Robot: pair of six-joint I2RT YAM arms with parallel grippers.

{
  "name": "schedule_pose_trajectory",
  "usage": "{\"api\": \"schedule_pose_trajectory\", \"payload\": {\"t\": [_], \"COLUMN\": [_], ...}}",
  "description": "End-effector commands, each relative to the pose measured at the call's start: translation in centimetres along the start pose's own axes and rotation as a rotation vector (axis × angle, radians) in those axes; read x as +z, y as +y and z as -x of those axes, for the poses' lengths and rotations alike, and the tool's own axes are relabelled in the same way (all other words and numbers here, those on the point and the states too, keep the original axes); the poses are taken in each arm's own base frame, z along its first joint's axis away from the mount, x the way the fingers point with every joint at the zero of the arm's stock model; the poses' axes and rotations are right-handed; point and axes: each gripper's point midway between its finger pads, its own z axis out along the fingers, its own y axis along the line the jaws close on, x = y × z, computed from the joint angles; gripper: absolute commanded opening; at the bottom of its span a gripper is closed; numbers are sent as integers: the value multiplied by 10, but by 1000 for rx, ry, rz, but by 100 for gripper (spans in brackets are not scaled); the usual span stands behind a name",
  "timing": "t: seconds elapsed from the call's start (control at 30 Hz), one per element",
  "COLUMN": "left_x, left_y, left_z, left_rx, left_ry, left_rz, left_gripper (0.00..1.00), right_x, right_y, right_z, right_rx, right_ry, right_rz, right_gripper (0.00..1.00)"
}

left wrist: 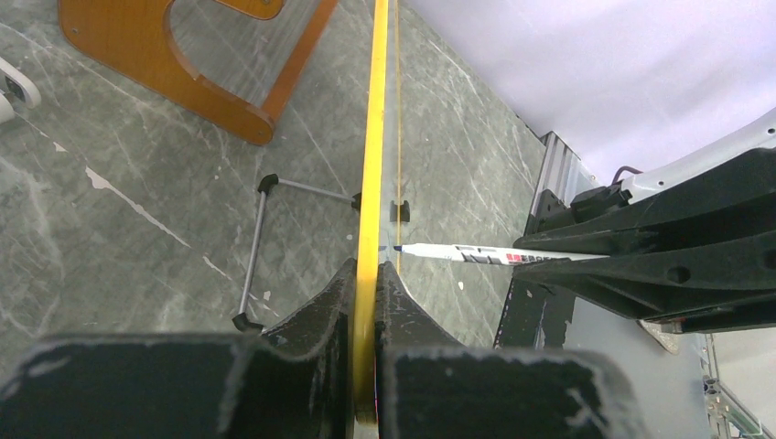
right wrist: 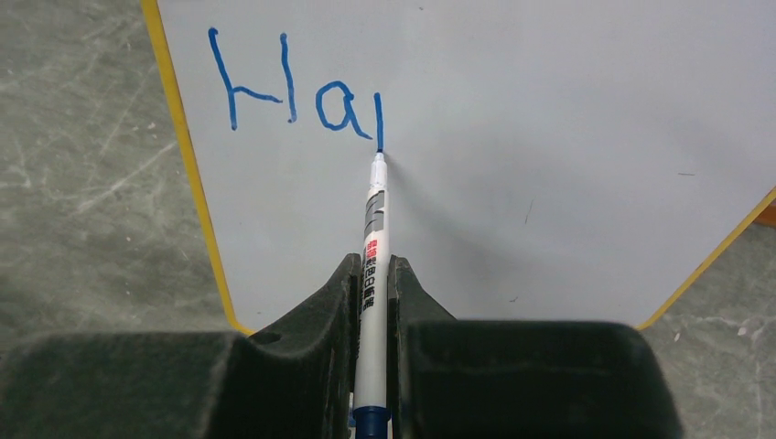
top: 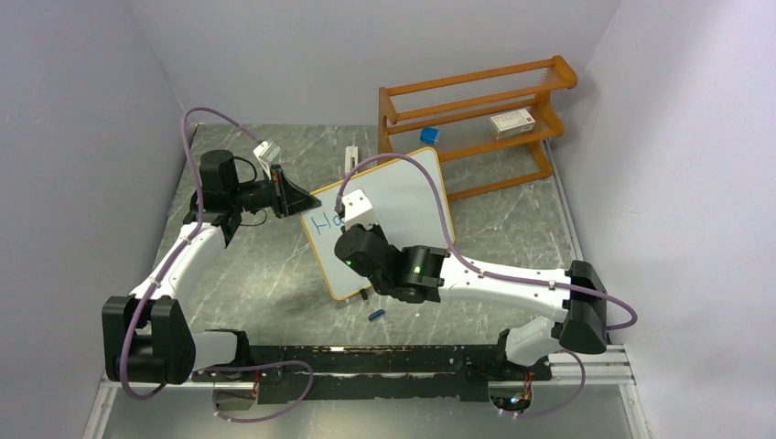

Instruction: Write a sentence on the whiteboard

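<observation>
While my left end effector (left wrist: 366,293) was clamped shut on the far left corner of the rectangular white board with the thin yellowish wood frame (left wrist: 373,183), the board stood tilted well back on the grey marble-patterned surface (top: 265,274). It sat near the middle of that surface, between my two arms. Behind the board, a thin grey wire stand with black tips (left wrist: 261,247) rested on the surface.

My right end effector (right wrist: 371,270) was closed tight on a slim white marker pen with red and grey print (right wrist: 375,219), whose barrel ran out between the fingers toward the board's white face (right wrist: 549,137). The pen's tip touched the lower end of a short vertical blue stroke. That stroke stood just right of the blue handwritten letters "Ha" (right wrist: 293,87), up in the board's top left corner as my right wrist camera saw it. The rest of the face was blank.

From above, the orange wooden shelf rack (top: 476,101) stood just beyond the board's far corner, and a small blue cap (top: 375,315) lay on the surface near the board's near edge.
</observation>
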Motion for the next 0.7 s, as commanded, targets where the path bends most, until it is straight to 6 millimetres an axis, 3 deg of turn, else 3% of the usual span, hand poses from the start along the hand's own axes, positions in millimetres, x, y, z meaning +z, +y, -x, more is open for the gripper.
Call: {"api": "schedule_pose_trajectory", "payload": {"t": [0.0, 0.67], "left_x": [4, 5], "left_y": [-2, -1], "left_z": [-7, -7], "left_rx": [9, 4], "left_ry": [28, 29], "left_rz": [-16, -22], "left_gripper": [5, 5], "right_x": [-8, 6], "right_y": [-9, -4], "right_z": [29, 33], "right_rx": [70, 57], "right_ry": [-114, -120], "right_rz": [-13, -21], "right_gripper": [0, 0]}}
